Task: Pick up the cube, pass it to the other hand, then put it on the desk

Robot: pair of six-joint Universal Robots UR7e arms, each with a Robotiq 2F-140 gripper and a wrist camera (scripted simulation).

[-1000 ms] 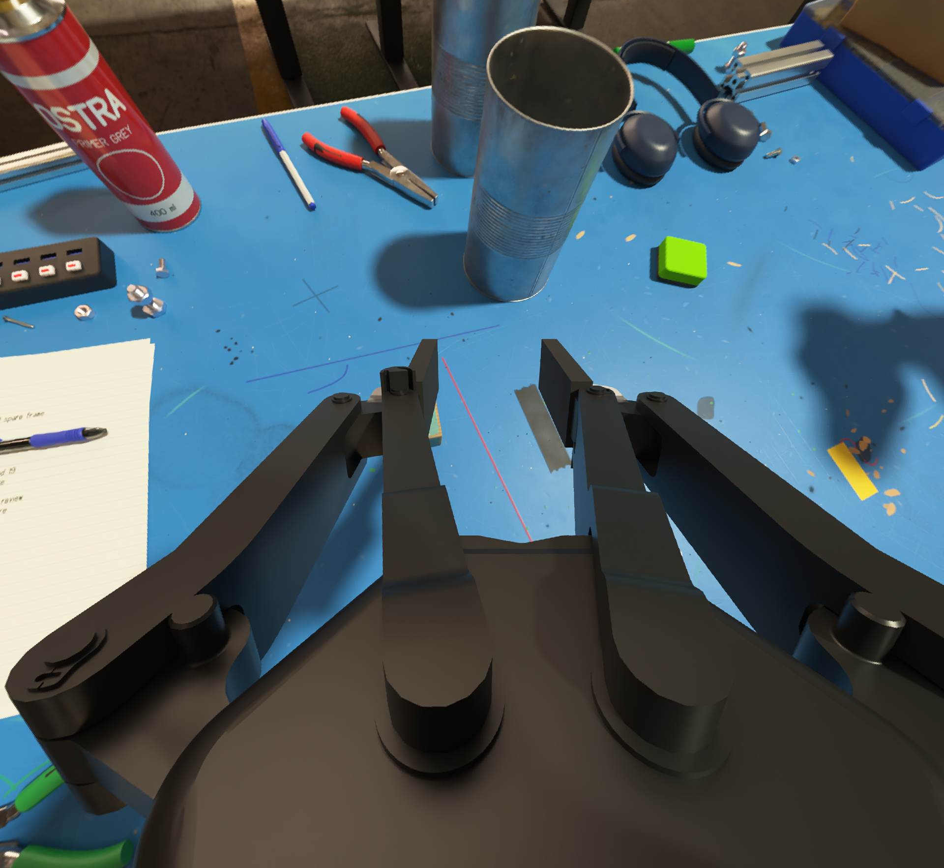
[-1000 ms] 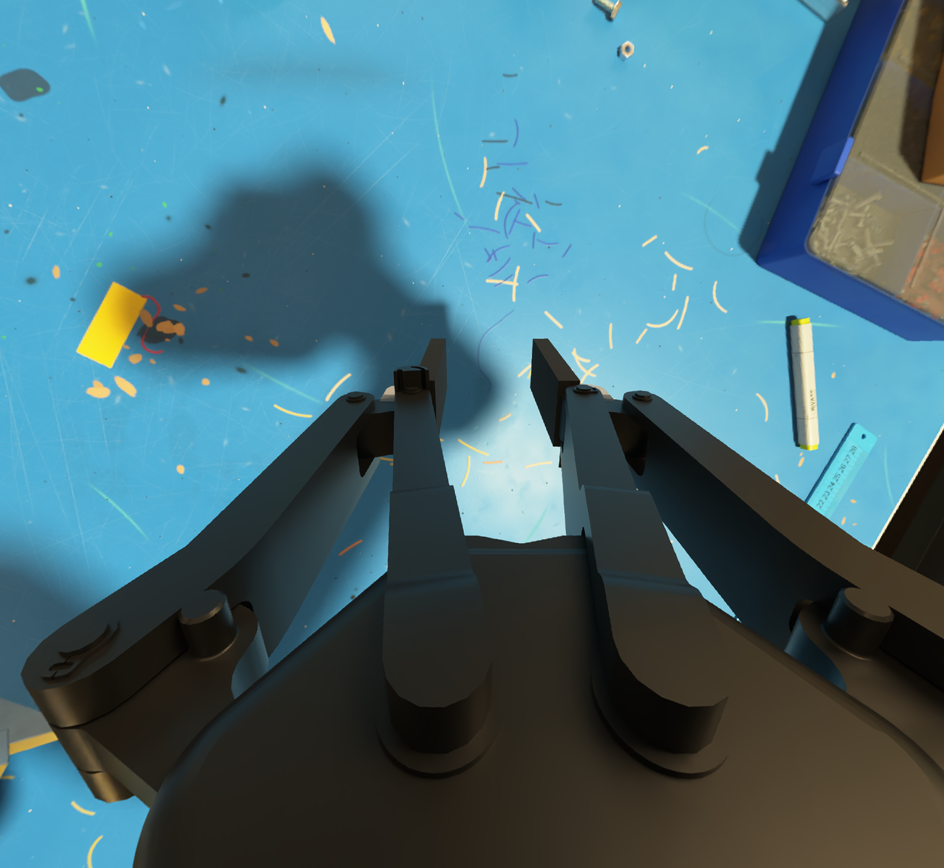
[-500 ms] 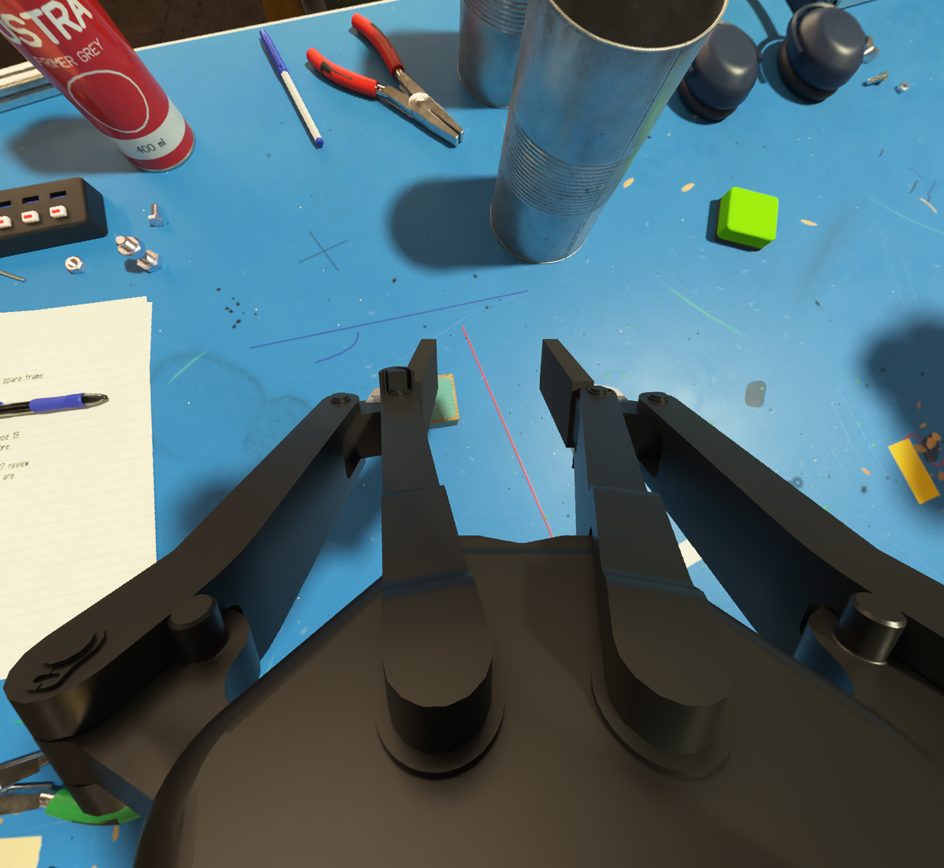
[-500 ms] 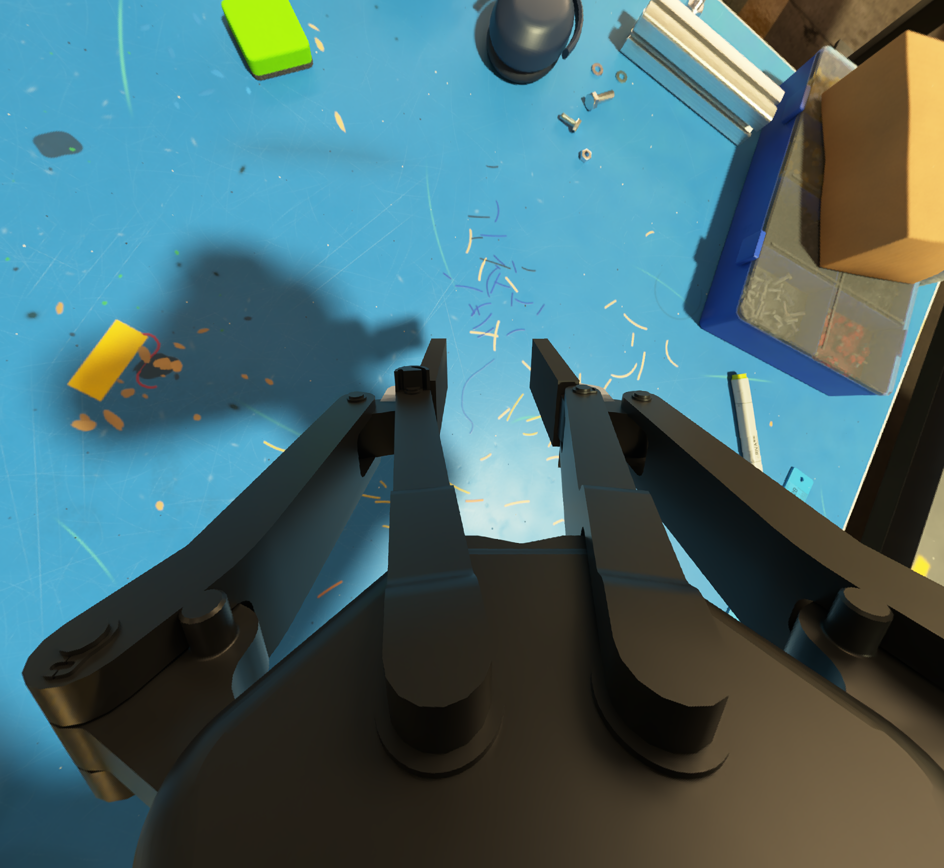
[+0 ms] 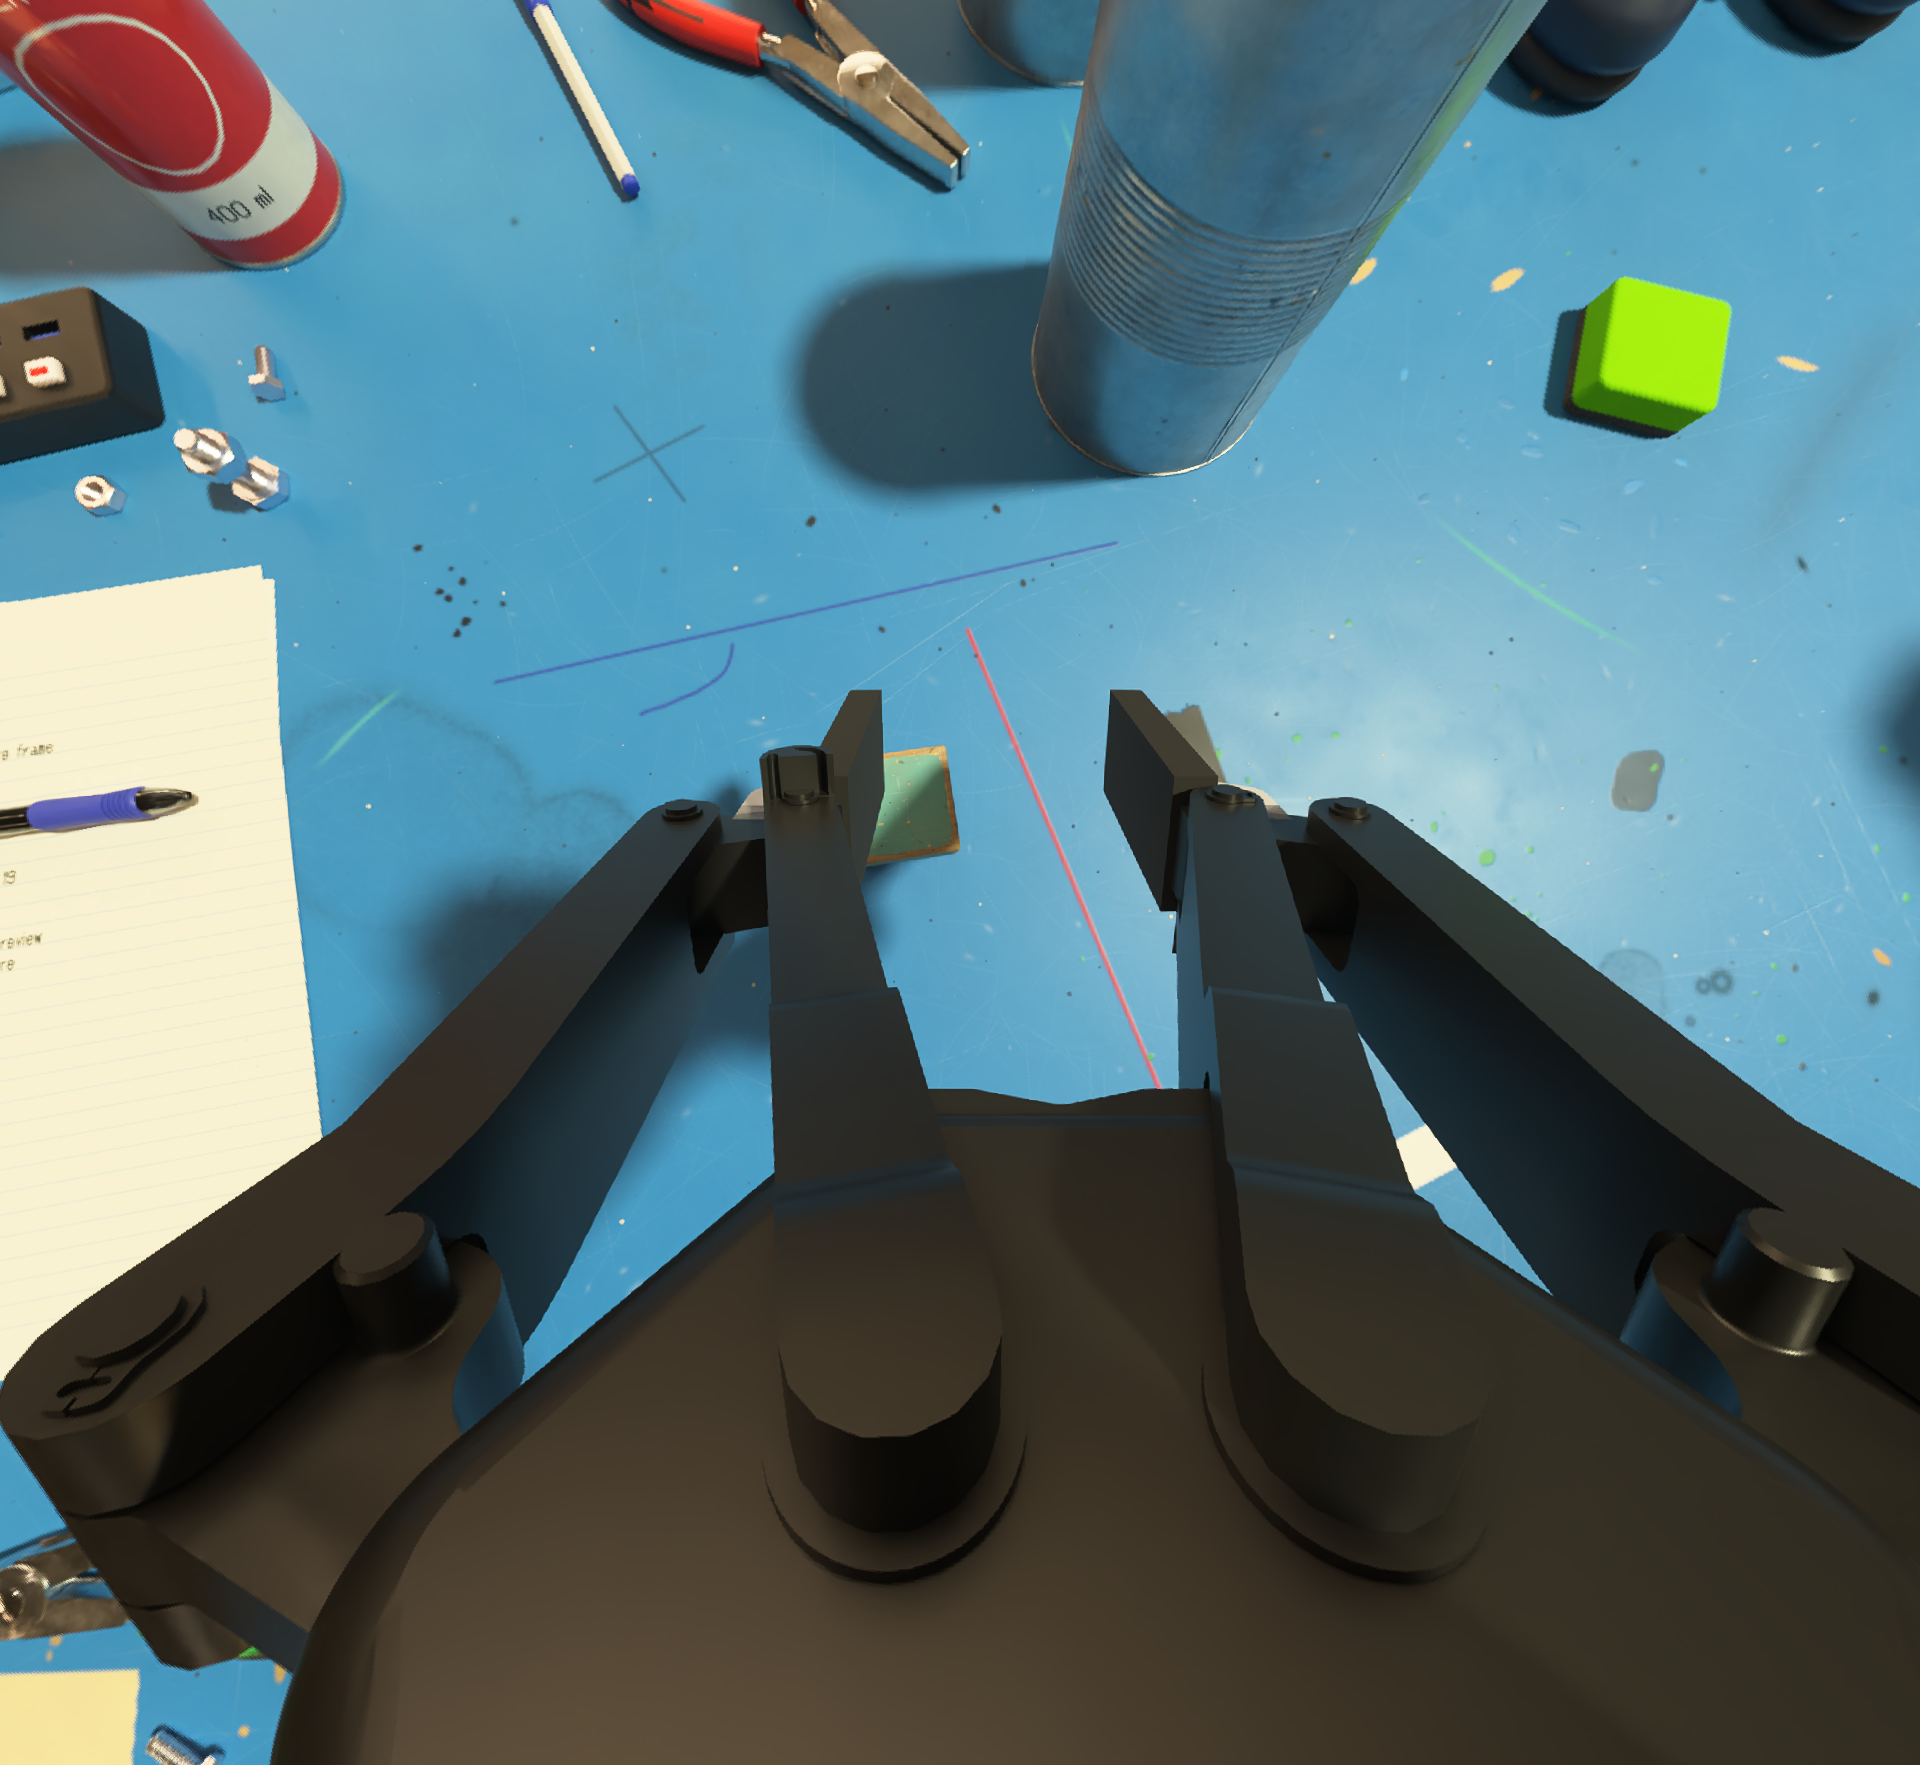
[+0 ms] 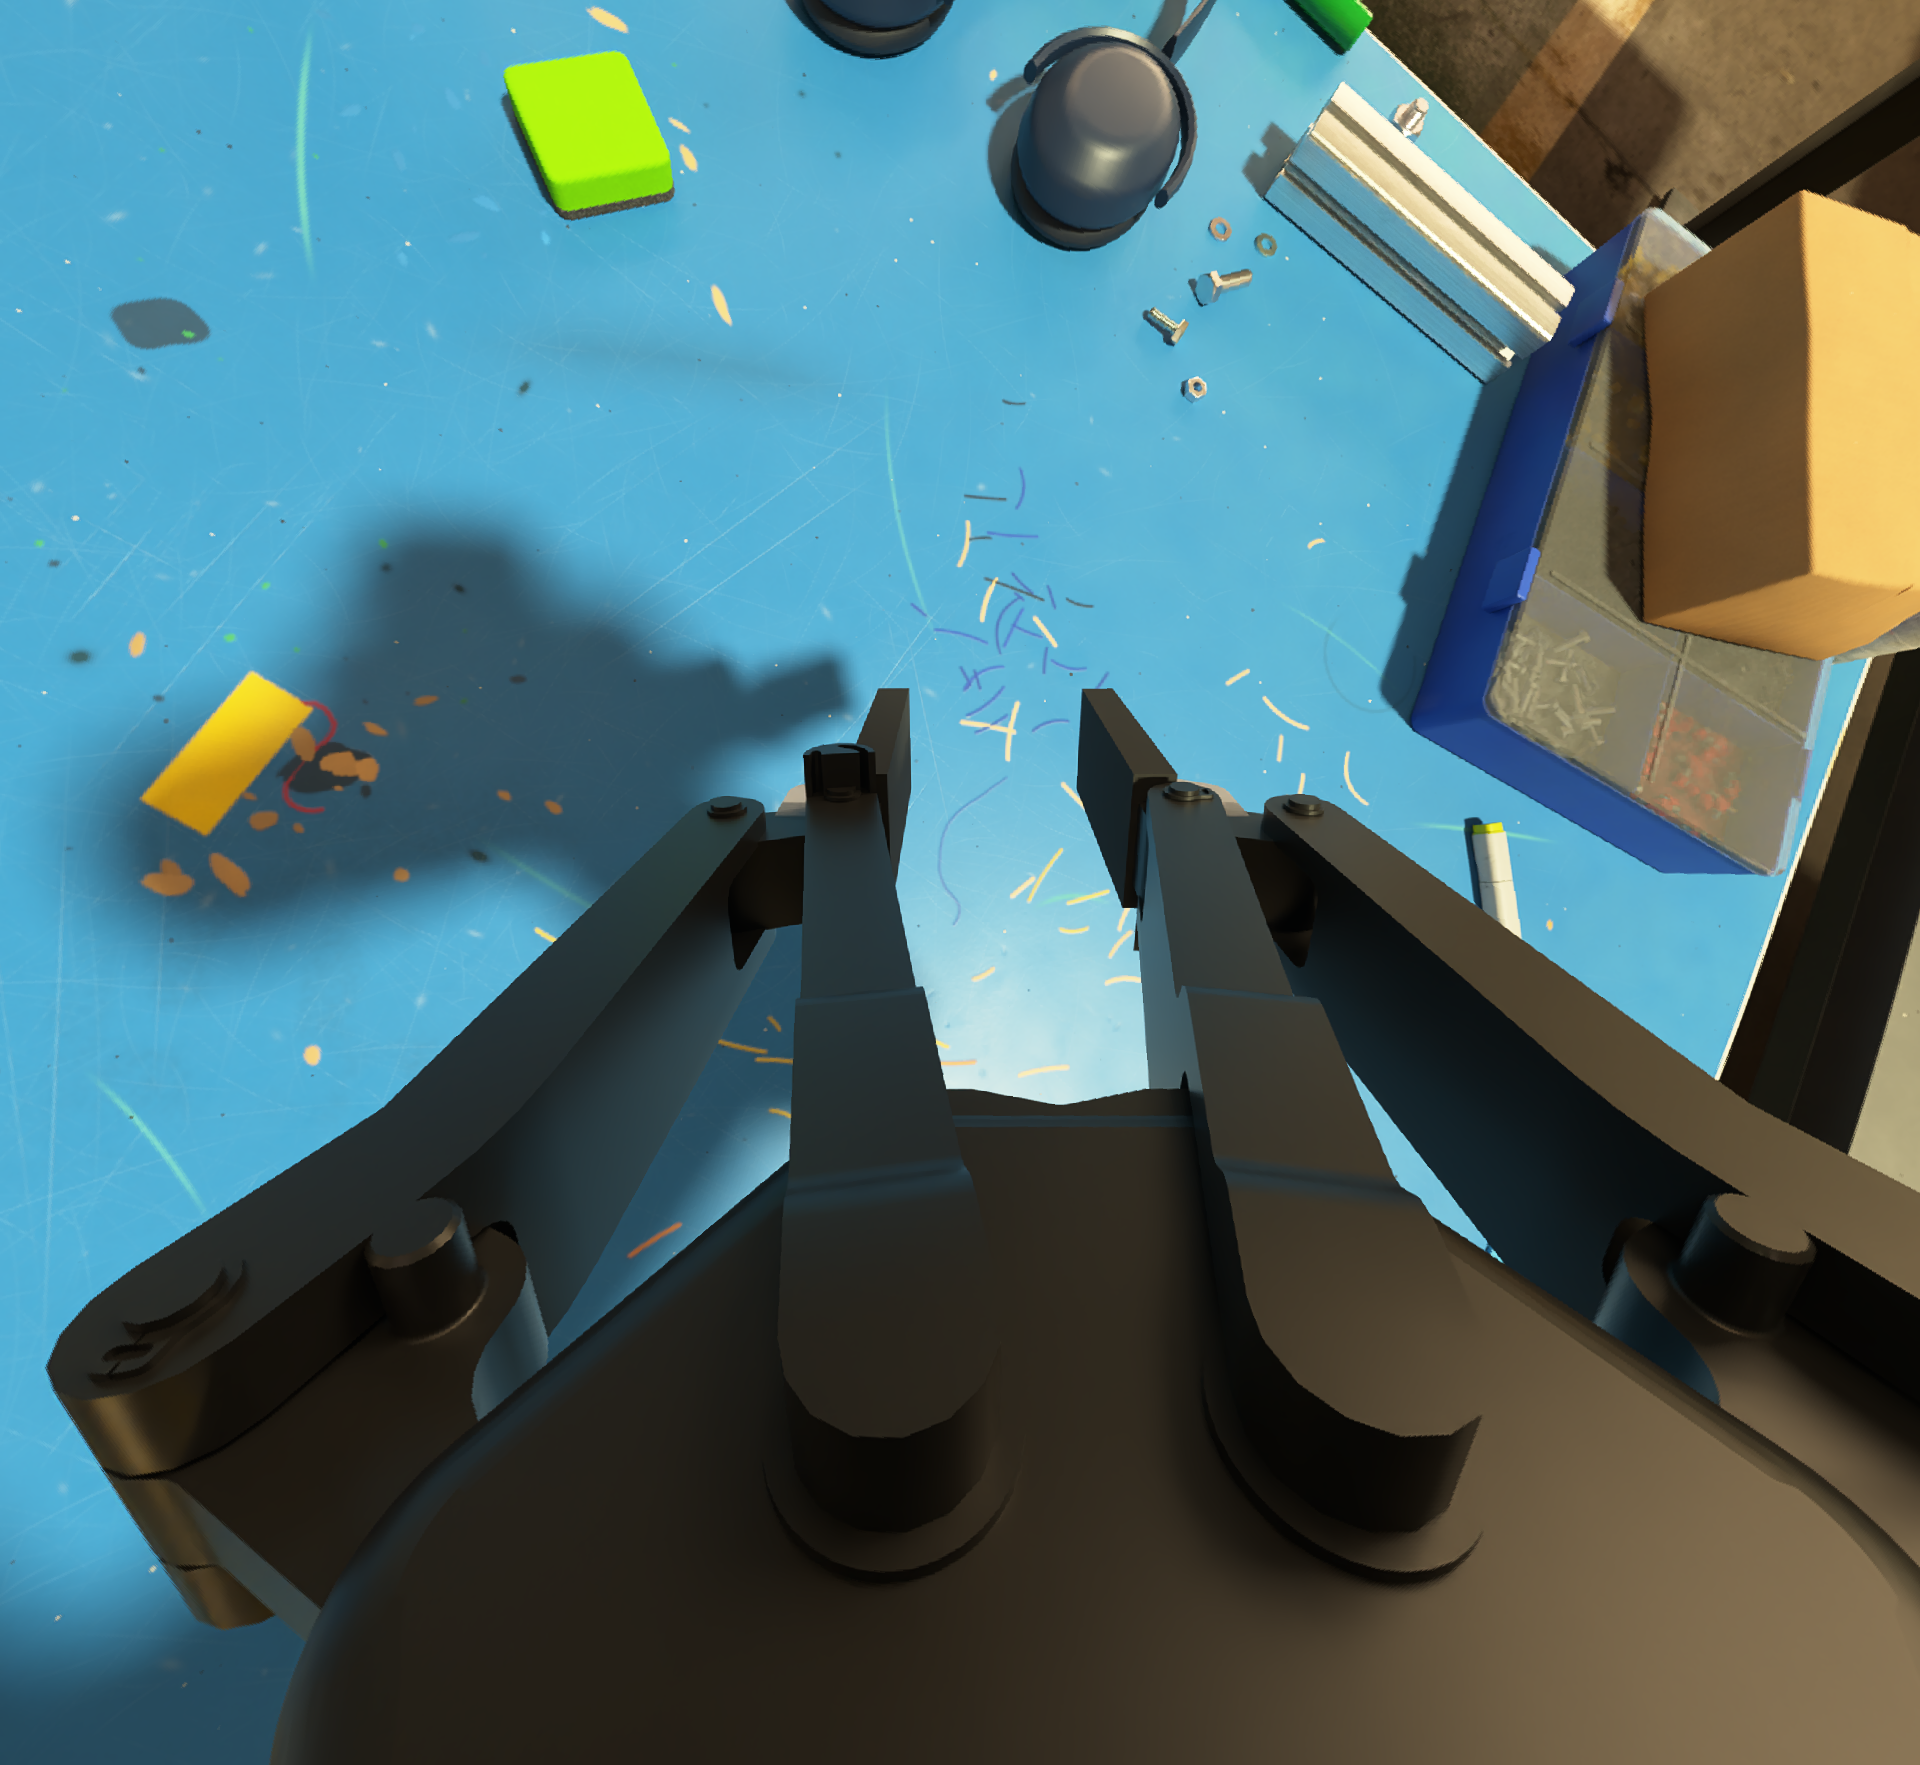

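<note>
While neither arm has yet reached it, the cube (image 5: 1647,354) sits free on the blue desk (image 5: 1299,635), beneath the left finger of the left gripper (image 5: 992,744). Right wrist view shows a bright green block with a dark underside far forward and left of the right gripper (image 6: 992,739), near the headphones (image 6: 1039,53). Judgement: pickup has not begun; both arms hang above the desk, seemingly to clear the clutter.

Left gripper: jaws parted at a moderate gap, nothing between them, touching nothing; the small green cube (image 5: 914,803) lies on the desk beneath its left finger. Right gripper: jaws likewise parted, empty, over bare desk strewn with shavings.

Risk, as judged: the can stands well ahead of the cube and is unlikely to obstruct the left gripper's approach
</note>
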